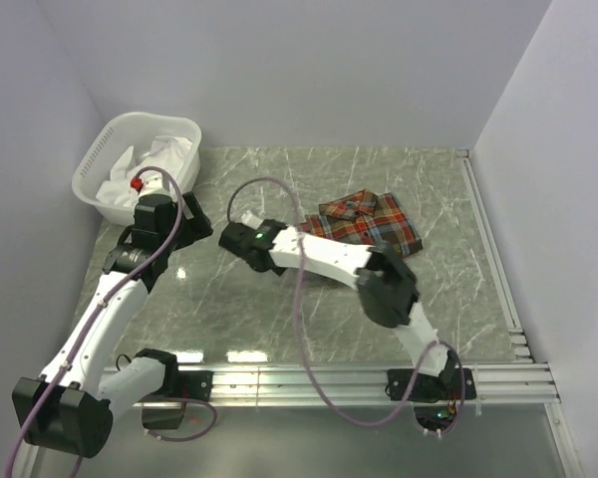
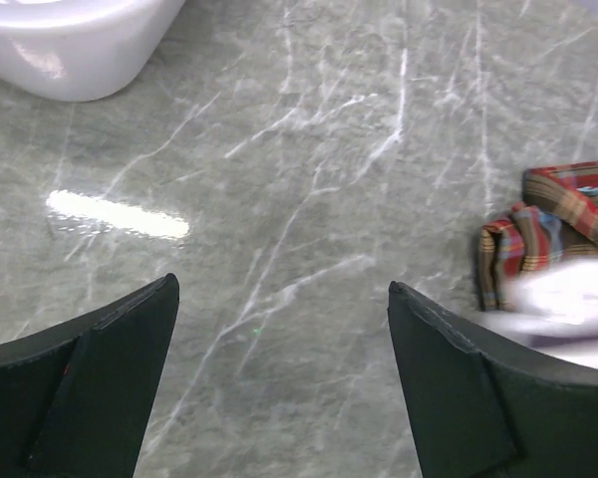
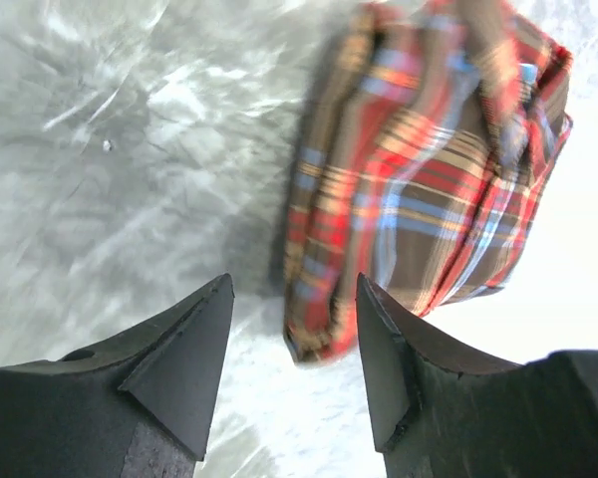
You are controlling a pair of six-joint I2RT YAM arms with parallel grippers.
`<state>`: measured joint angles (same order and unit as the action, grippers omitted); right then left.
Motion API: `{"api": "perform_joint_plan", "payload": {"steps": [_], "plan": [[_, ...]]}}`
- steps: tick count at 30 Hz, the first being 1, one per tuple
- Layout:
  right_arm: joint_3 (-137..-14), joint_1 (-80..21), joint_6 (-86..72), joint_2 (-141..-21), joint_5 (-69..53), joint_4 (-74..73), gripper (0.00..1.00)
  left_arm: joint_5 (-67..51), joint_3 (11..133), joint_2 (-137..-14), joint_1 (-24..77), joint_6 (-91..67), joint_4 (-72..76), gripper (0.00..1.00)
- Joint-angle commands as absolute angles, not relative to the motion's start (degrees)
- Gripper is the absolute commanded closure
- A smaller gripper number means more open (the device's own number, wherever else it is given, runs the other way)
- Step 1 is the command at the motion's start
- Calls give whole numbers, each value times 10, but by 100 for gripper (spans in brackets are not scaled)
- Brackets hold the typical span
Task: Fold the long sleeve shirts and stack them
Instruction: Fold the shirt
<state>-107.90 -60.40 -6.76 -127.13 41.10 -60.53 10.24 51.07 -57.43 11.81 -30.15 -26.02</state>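
Nearest, to the left of the plaid shirt (image 1: 364, 221) and well apart from it, the left end effector (image 2: 281, 284) was held over bare bench (image 1: 279, 319); its jaws were spread wide and nothing was grasped. The right end effector (image 3: 294, 282) was seen in a smeared view with the shirt's edge lying just beyond its fingertips; its jaws were parted and no cloth was pinched between them, but they were closing for a grasp. The shirt itself was laid on the bench as a compact folded packet, with what looked like the collar at its far edge; whether one garment or more was contained in it could not be told. Farthest, well to the left of the shirt and behind it, a white basket (image 1: 92, 184) was set in the corner; white cloth was heaped in it, with the left arm's small red fitting in front of it.

The fold of this shirt was judged complete, and the step in hand was judged to be a fresh grasp. The next move was judged to call for this shirt's edge to be gripped by the right end effector; the rest of the packet should not be brushed by the right arm, which was stretched along its near-left edge.
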Motion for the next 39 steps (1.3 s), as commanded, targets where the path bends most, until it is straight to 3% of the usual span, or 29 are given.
{"api": "perform_joint_plan", "payload": {"steps": [1,7,12,21,30,39], "plan": [[-1021,-562,-96,-1143,355,-535,41,75,511,-569,116,-343,-233,9],[-862,-455,-154,-1014,237,-427,56,-18,514,-616,117,-395,-198,13],[-738,-384,-197,-954,133,-319,57,-89,519,-674,126,-438,-151,14],[-577,-377,-231,-971,28,-222,61,-105,506,-760,180,-479,-84,14],[-538,-430,-215,-941,-21,-237,62,-88,509,-842,249,-504,-29,18],[-536,-464,-217,-924,-16,-269,61,-83,535,-965,265,-544,43,30]]}}
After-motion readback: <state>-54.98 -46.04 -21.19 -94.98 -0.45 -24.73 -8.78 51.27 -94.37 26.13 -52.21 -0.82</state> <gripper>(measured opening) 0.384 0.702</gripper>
